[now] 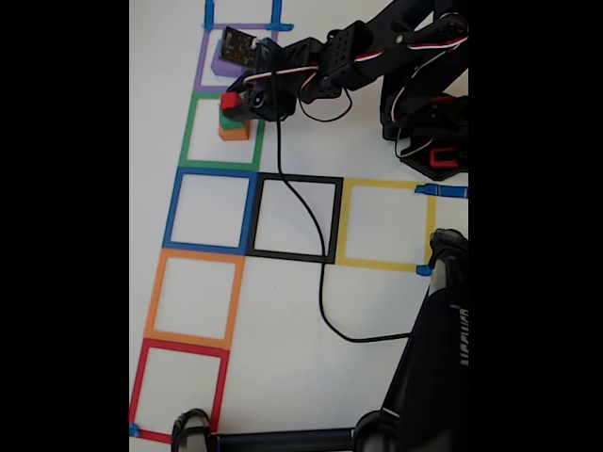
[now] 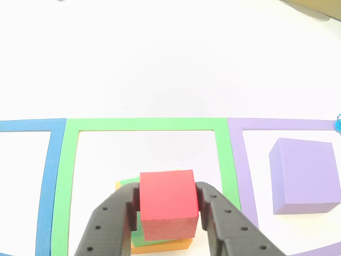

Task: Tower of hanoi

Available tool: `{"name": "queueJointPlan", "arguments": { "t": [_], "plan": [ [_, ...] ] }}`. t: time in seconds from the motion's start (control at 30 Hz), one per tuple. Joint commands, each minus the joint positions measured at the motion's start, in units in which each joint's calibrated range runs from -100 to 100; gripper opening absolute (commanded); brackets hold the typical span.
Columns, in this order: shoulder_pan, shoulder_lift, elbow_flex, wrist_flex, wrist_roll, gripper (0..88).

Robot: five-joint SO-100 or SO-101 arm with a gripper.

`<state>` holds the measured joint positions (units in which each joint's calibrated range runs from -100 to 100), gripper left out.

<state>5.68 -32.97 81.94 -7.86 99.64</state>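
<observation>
**Red cube pinched right on top of the stack, purple one waiting next door**

So the red cube (image 2: 167, 202) is sitting between the two black fingers (image 2: 113, 216), one pad on each side face, and it looks properly clamped. The gripper (image 1: 237, 102) is closed on it, not just hovering around it. Directly underneath is the green cube (image 2: 139, 234) and under that the orange cube (image 2: 160, 246), so red is stacked, or at least held, straight above those two. I can't tell whether it's actually resting on green or lifted a hair.

The whole pile is inside the green tape square (image 2: 144, 124), towards the near side of it in the other view. In the fixed view that square is second from the top along the left edge of the white table (image 1: 311, 377).

The bit that matters for the next move: the purple cube (image 2: 303, 176) sits alone in the purple tape square (image 2: 237, 160), the neighbouring cell, to the right of the gripper in the other view and towards the table's top edge in the fixed view. On the other side is the blue tape square (image 2: 48, 176), empty as far as I can see.

My guess is red has to go sideways out of the green cell, so it needs a clean lift first or it'll drag green along.
</observation>
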Motion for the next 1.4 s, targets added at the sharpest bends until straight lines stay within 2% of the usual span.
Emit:
{"name": "queueJointPlan", "arguments": {
  "t": [0.0,0.83,1.07,1.37],
  "plan": [
    [-0.21,-1.07,-0.3,-1.29,0.36,4.7],
    [-1.17,6.04,-1.3,-6.8,0.36,3.9],
    [-0.21,6.6,-0.48,-8.5,0.36,19.1],
    [-0.31,6.69,-0.3,-9.79,0.36,24.5]
  ]
}}
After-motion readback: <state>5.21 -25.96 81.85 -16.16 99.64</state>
